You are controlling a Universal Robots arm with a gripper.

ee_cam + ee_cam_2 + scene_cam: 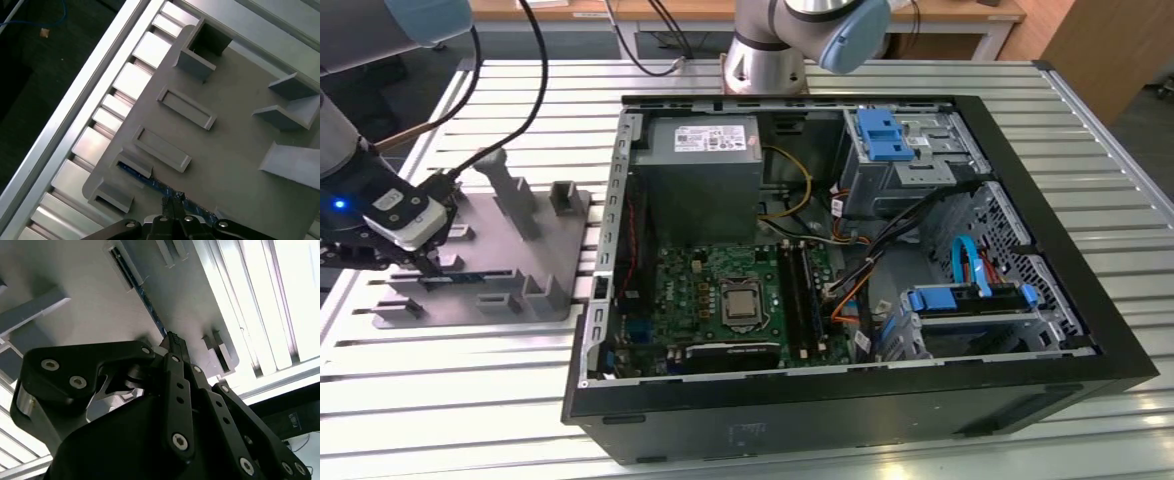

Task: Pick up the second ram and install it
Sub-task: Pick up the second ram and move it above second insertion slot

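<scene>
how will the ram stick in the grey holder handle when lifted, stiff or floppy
Probably stiff and light: the second ram is a thin narrow board. Likely tippy once free, since it stands on edge in the grey holder.

Whole thing sat on a slatted aluminium table (1107, 270), wooden desk (961, 12) behind it, dark floor (30, 85) below, bright light glaring off the slats.
</scene>
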